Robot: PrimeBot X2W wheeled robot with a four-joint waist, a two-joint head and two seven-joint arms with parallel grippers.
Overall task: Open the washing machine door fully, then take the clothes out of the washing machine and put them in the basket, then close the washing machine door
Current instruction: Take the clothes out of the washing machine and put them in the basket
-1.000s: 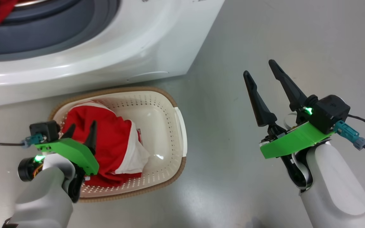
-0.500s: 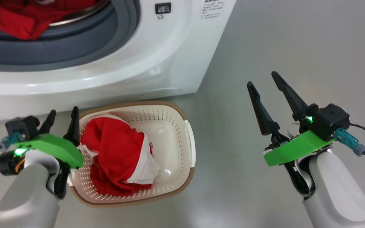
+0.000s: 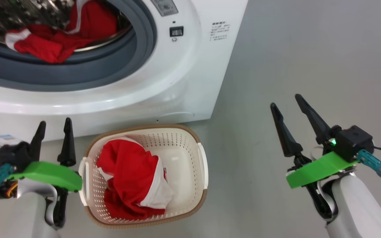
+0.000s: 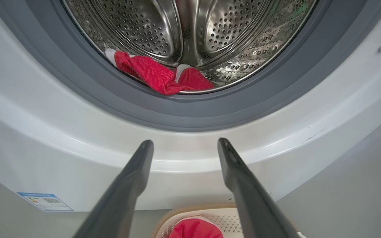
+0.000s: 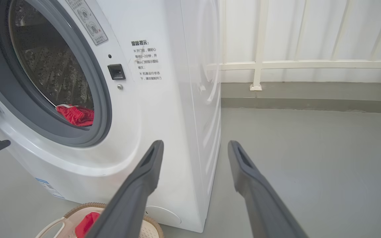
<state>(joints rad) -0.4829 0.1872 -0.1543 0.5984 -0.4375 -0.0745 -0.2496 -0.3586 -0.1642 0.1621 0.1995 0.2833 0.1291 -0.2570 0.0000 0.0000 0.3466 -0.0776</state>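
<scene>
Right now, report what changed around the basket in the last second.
The left tool, open and empty, drew back from above the red clothes in the basket to its left side, outside the rim. The head view tilted up toward the washing machine. Unchanged: those clothes, and the right tool open over the floor.

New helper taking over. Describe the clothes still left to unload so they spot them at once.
Start at the white washing machine and look inside its steel drum. The red, white-trimmed clothes lie at its front lip, not in the basket.
</scene>
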